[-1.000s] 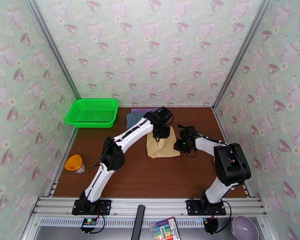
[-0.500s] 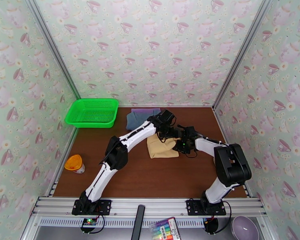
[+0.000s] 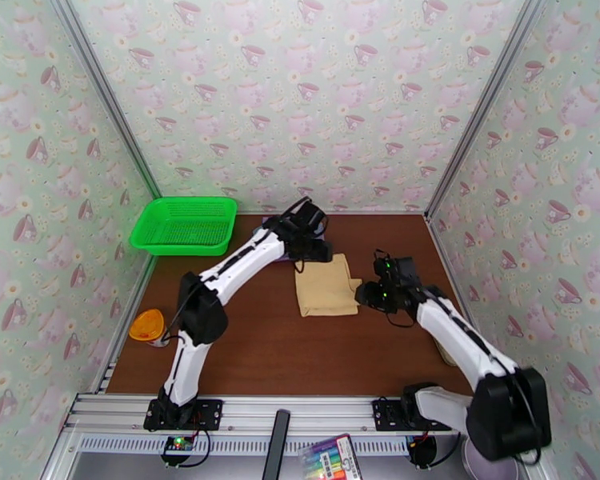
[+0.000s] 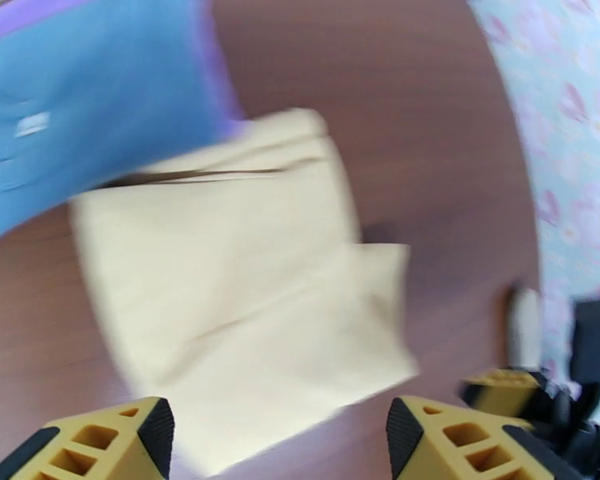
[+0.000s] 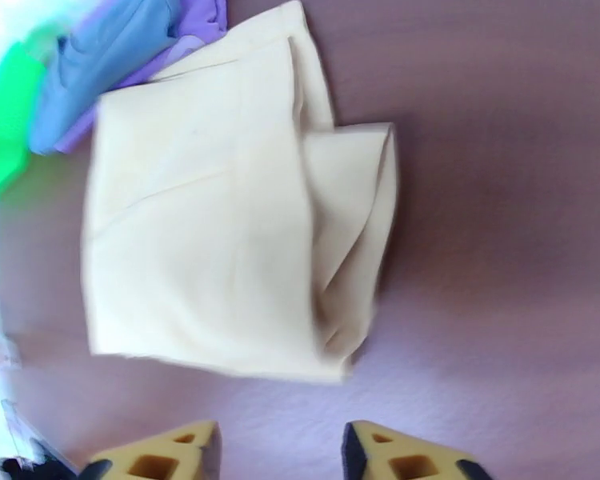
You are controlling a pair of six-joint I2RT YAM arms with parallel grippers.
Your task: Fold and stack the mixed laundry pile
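Teacup wallpaper walls in the brown table (image 3: 300,354), and from above we see that both arms have just lifted off the tan-yellow garment (image 3: 326,286), which they were pressing a second ago. It now lies as a flat folded square near the table's centre. The left gripper (image 3: 316,254) has swung to its 11 o'clock and the right gripper (image 3: 362,295) has backed off to its 3 o'clock. We judge this fold finished, with stacking still to come. A green basket (image 3: 186,226) sits in the 10 o'clock corner and an orange-lidded cup (image 3: 150,327) at the 8 o'clock edge. On the left wrist, blurred by motion, we see the left gripper (image 4: 276,430) with its jaws spread wide and nothing between them. The slate-blue shirt (image 4: 76,130) lies over the purple T-shirt (image 4: 220,98) at 11 o'clock, touching the tan garment's far edge. On the right wrist, the right gripper (image 5: 282,446) also stands parted and empty, with the tan cloth just beyond at 12 o'clock.
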